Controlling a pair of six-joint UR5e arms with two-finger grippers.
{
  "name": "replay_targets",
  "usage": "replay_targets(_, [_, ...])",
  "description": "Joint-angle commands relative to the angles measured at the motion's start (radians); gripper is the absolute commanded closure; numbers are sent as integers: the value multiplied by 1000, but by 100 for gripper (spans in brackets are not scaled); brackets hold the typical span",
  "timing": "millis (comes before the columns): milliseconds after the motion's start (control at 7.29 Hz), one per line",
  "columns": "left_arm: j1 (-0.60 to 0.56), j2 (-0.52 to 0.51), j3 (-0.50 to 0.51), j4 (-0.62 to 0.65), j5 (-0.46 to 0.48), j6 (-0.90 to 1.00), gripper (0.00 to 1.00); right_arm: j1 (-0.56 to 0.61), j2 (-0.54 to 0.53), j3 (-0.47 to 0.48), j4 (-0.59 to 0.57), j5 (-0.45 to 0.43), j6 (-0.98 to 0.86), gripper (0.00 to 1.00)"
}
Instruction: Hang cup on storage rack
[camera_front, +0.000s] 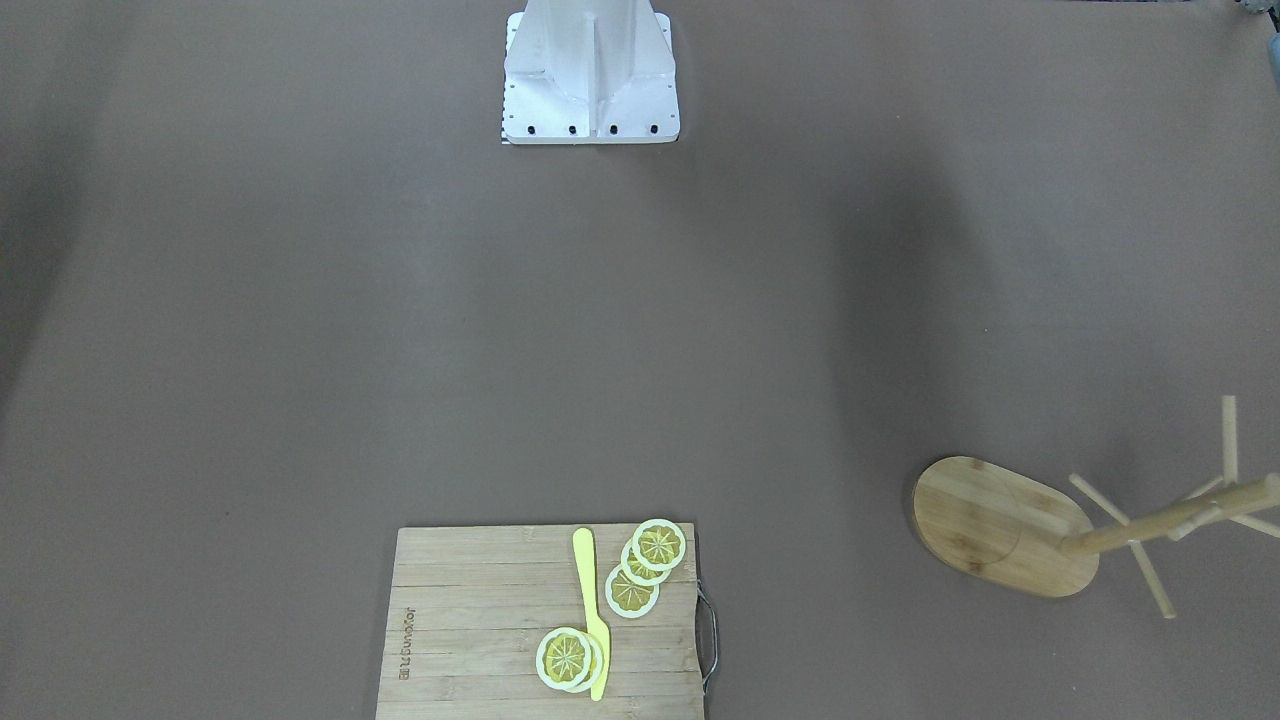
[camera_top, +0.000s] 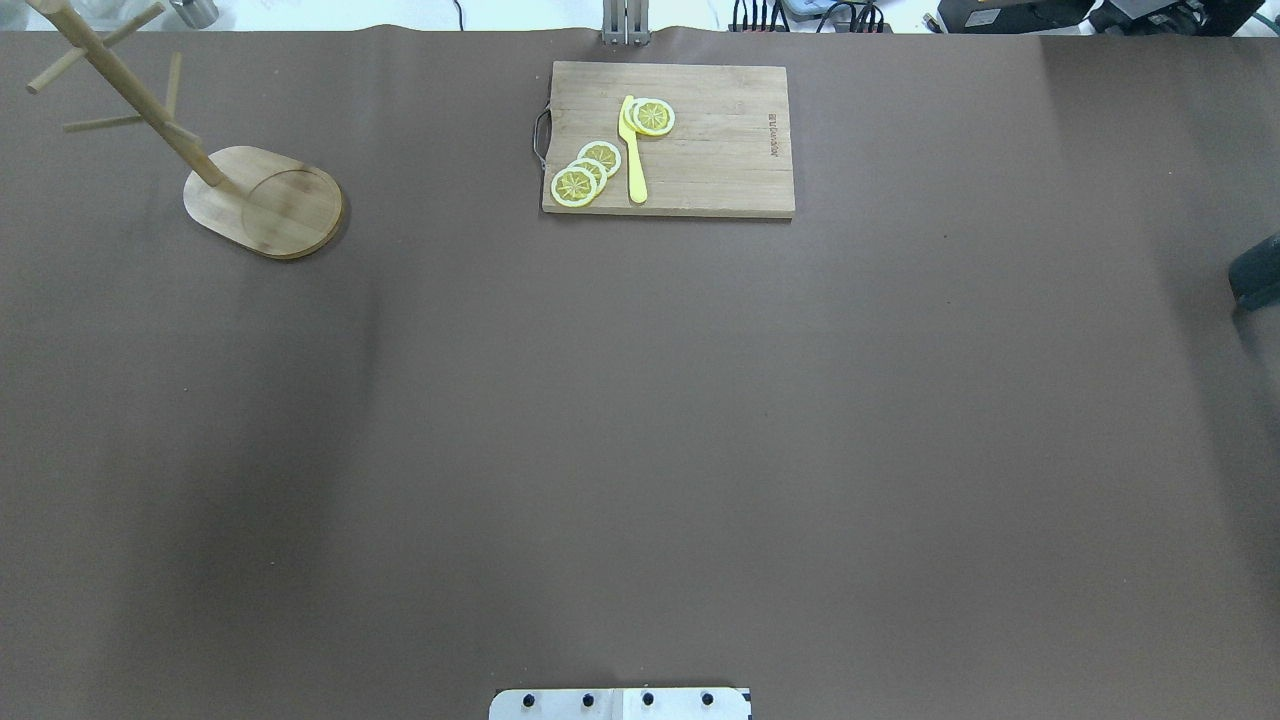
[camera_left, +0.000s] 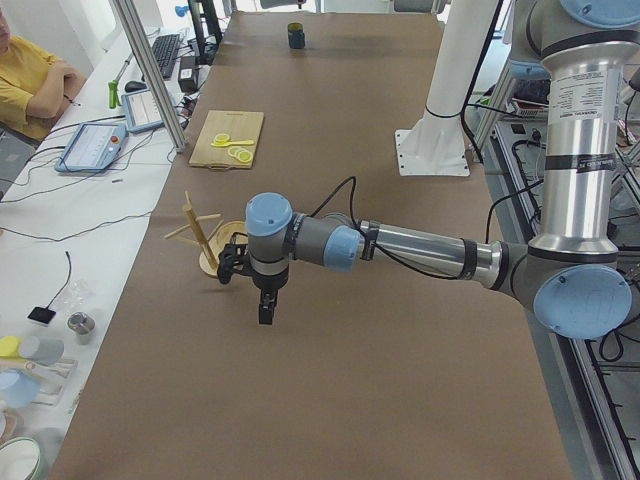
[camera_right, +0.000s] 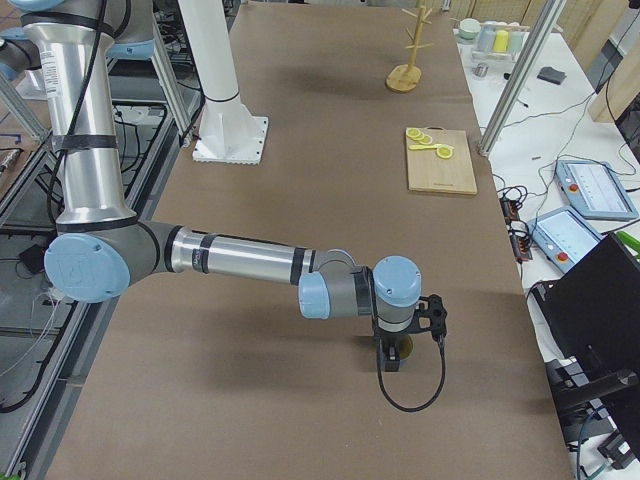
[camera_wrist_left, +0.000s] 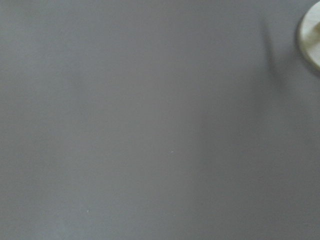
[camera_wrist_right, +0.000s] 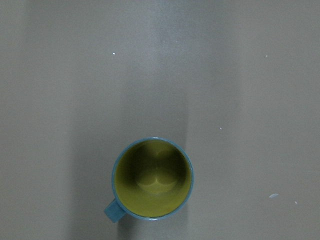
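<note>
The cup (camera_wrist_right: 152, 179) stands upright on the brown table, seen straight from above in the right wrist view: teal rim, yellow-olive inside, handle at lower left. It also shows at the table's far end in the exterior left view (camera_left: 296, 36). My right gripper (camera_right: 393, 362) hangs just above it and hides most of it; I cannot tell if it is open. The storage rack (camera_top: 265, 200) stands upright at the other end (camera_front: 1000, 525). My left gripper (camera_left: 266, 318) hangs near the rack (camera_left: 203, 240), above the table; I cannot tell its state. No fingers show in either wrist view.
A wooden cutting board (camera_top: 720, 150) with lemon slices (camera_top: 585, 172) and a yellow knife (camera_top: 633, 150) lies at the table's far side. The robot's white base (camera_front: 590, 90) is mid-table. An operator (camera_left: 30, 80) sits beside the table. The rack's base edge (camera_wrist_left: 312, 35) shows in the left wrist view.
</note>
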Motion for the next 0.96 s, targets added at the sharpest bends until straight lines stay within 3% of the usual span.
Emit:
replay_targets(0, [2, 7, 29, 29, 0, 24, 1, 6, -20, 1, -2, -4, 0, 0])
replay_targets(137, [4, 9, 20, 26, -2, 24, 1, 2, -30, -1, -2, -11, 0, 0])
replay_targets(549, [4, 10, -20, 15, -155, 21, 1, 2, -72, 50, 16, -22, 0, 0])
replay_targets(824, [2, 12, -35, 12, -148, 20, 1, 3, -96, 82, 16, -14, 5, 0])
